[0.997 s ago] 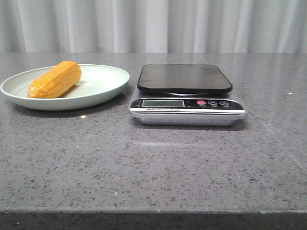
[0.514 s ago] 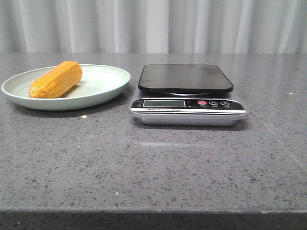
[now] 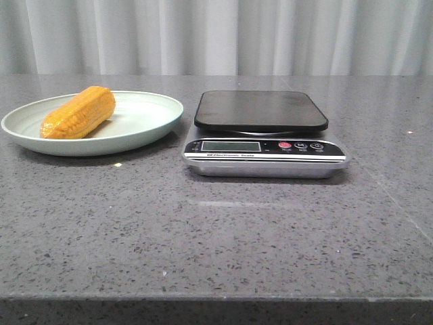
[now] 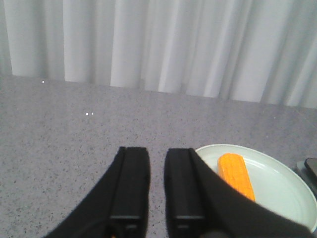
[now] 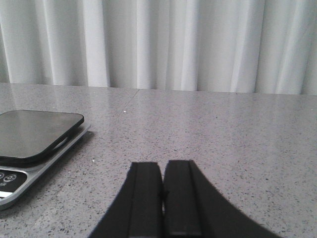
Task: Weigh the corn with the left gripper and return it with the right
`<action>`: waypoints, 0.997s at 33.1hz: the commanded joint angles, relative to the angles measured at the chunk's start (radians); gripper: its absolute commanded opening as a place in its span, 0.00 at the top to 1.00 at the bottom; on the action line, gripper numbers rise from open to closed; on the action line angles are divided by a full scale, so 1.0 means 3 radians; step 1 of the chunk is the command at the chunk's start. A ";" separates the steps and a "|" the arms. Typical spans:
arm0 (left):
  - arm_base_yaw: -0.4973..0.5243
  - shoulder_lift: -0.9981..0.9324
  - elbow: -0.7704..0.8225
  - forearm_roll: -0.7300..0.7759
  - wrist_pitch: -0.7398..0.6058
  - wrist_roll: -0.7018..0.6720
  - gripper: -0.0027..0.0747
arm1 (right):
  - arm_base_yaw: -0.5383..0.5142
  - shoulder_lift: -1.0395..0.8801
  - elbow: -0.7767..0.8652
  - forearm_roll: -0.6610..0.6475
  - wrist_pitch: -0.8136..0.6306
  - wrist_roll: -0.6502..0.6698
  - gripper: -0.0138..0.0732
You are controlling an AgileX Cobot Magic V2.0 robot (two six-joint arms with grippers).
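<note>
The orange-yellow corn [image 3: 78, 112] lies on a pale green plate [image 3: 145, 125] at the left of the table. It also shows in the left wrist view [image 4: 236, 174], on the plate [image 4: 277, 186]. A silver kitchen scale [image 3: 264, 150] with a bare black platform [image 3: 261, 110] stands at the middle. My left gripper [image 4: 156, 151] is slightly open and empty, above bare table short of the plate. My right gripper [image 5: 163, 166] is shut and empty, to the right of the scale [image 5: 34, 136]. Neither arm shows in the front view.
The grey speckled table [image 3: 216, 230] has its front edge near the bottom of the front view. White curtains [image 3: 216, 34] hang behind the table's far edge.
The front view shifts a few pixels between frames. The corn, plate and scale stay where they were.
</note>
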 commanded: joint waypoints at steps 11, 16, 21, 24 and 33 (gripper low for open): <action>-0.0372 0.1054 -0.0696 -0.0038 0.0150 0.0014 0.21 | -0.0002 -0.0059 -0.0028 -0.0013 -0.0288 -0.0016 0.65; -0.0688 0.1772 -0.1144 0.0000 0.0524 0.0097 0.21 | -0.0002 -0.0059 -0.0028 -0.0013 -0.0288 -0.0016 0.65; -0.0892 0.2459 -0.1569 0.0025 0.0650 0.0097 0.21 | -0.0002 -0.0059 -0.0028 -0.0013 -0.0288 -0.0016 0.65; -0.0936 0.2838 -0.1814 0.0000 0.0694 0.0049 0.21 | -0.0002 -0.0059 -0.0028 -0.0013 -0.0288 -0.0016 0.65; -0.0936 0.3779 -0.2543 -0.0086 0.1174 -0.0002 0.21 | -0.0002 -0.0059 -0.0028 -0.0013 -0.0288 -0.0016 0.65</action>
